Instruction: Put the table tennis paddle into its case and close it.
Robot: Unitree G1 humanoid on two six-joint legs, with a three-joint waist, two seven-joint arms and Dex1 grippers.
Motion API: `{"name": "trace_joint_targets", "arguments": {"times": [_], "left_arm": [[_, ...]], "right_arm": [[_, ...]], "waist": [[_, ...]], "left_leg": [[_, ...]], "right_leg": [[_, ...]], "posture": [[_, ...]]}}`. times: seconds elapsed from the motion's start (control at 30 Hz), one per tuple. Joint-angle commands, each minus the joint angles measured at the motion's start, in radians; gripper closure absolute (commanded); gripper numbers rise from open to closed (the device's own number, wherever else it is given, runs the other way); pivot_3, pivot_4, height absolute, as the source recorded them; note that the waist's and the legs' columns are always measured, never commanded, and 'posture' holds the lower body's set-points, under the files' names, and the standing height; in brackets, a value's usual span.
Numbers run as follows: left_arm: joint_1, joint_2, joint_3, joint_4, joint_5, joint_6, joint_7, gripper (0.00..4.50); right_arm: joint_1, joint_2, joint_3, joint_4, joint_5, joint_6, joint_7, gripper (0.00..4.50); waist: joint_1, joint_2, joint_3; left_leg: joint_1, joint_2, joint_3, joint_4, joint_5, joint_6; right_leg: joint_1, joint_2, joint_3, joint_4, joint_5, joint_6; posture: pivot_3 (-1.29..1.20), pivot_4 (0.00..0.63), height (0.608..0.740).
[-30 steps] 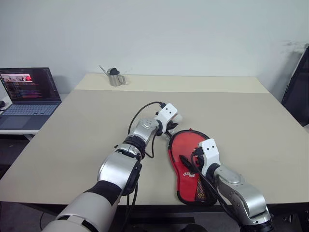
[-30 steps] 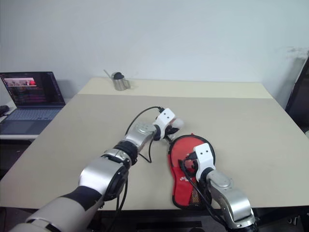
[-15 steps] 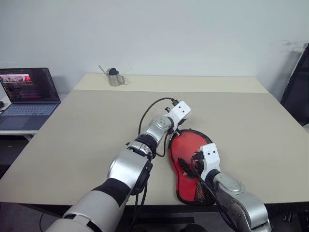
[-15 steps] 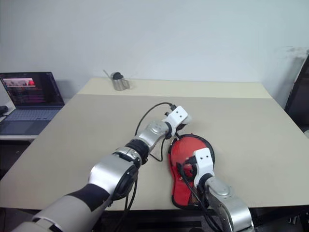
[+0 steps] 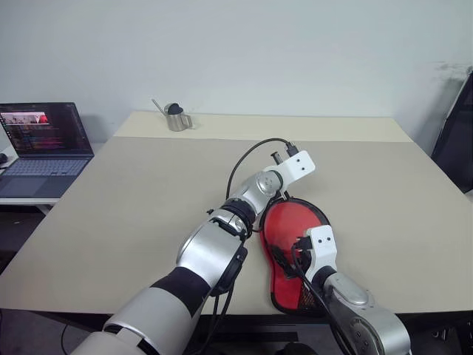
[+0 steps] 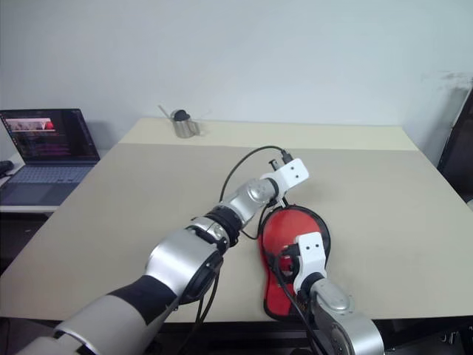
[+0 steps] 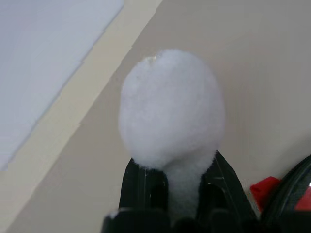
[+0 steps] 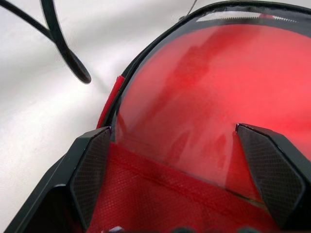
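On the wide beige table (image 5: 133, 200), near your edge, the red paddle-shaped fabric case (image 5: 292, 255) lies open with the red rubber-faced paddle (image 8: 214, 97) inside. Your right gripper (image 8: 184, 165) spreads wide over it; your left gripper (image 7: 177, 187) pinches a white fluffy tuft (image 7: 170, 107).

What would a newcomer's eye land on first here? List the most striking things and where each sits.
The red case lies near the table's front edge, with the open right gripper hovering just above its red face. The left gripper, over the case's far end, is shut on a white fluffy wad. A lit laptop sits beside the table, far left.
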Motion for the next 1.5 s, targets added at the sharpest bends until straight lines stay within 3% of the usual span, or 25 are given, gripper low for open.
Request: {"name": "trace_joint_targets", "arguments": {"times": [0.03,0.47,0.8,1.0,1.27,1.5], "left_arm": [[-0.07,-0.032,-0.04,-0.038,0.045,-0.078,0.046,4.28],[0.051,-0.089,-0.137,-0.028,0.115,-0.087,-0.094,4.28],[0.031,-0.074,-0.083,-0.036,0.064,-0.087,-0.101,0.81],[-0.01,-0.022,-0.048,-0.046,0.032,-0.134,-0.129,0.81],[-0.039,0.116,0.088,-0.067,-0.105,-0.157,-0.225,0.81],[0.037,0.199,0.249,-0.119,-0.335,-0.171,-0.676,0.81]], "right_arm": [[0.063,0.009,0.047,0.076,0.012,0.094,-0.004,0.0],[0.058,0.025,0.04,0.084,0.01,0.079,-0.02,0.0],[0.037,0.019,0.033,0.103,0.008,0.075,-0.01,0.0],[0.013,0.002,0.009,0.12,0.013,0.062,0.01,0.0],[-0.002,-0.039,-0.038,0.027,0.044,0.112,0.045,0.0],[0.011,-0.137,-0.095,-0.201,0.163,0.242,0.124,0.0]], "waist": [[0.0,0.0,0.0],[-0.002,0.0,0.0],[-0.003,0.0,-0.001],[-0.004,0.0,-0.001],[-0.003,0.001,-0.001],[0.001,0.001,0.0]], "left_leg": [[0.0,0.0,0.0,0.0,0.0,0.0],[-0.004,-0.001,0.001,-0.001,-0.001,-0.001],[-0.004,-0.001,0.0,-0.001,-0.001,-0.001],[-0.004,-0.001,0.001,0.0,-0.001,-0.001],[-0.003,-0.001,0.001,-0.001,-0.001,-0.001],[-0.009,-0.001,0.001,-0.001,-0.001,-0.002]], "right_leg": [[0.0,0.0,0.0,-0.001,0.0,0.0],[0.0,-0.002,-0.001,-0.009,0.002,0.004],[0.0,-0.002,-0.001,-0.009,0.002,0.004],[0.0,-0.002,0.0,-0.008,0.003,0.005],[0.0,-0.002,0.0,-0.008,0.003,0.005],[-0.003,-0.003,-0.001,-0.01,0.003,0.005]], "posture": [[0.0,0.15,0.74],[0.0,0.15,0.74],[0.0,0.15,0.74],[0.0,0.15,0.74],[0.0,0.15,0.74],[0.0,0.15,0.74]]}}
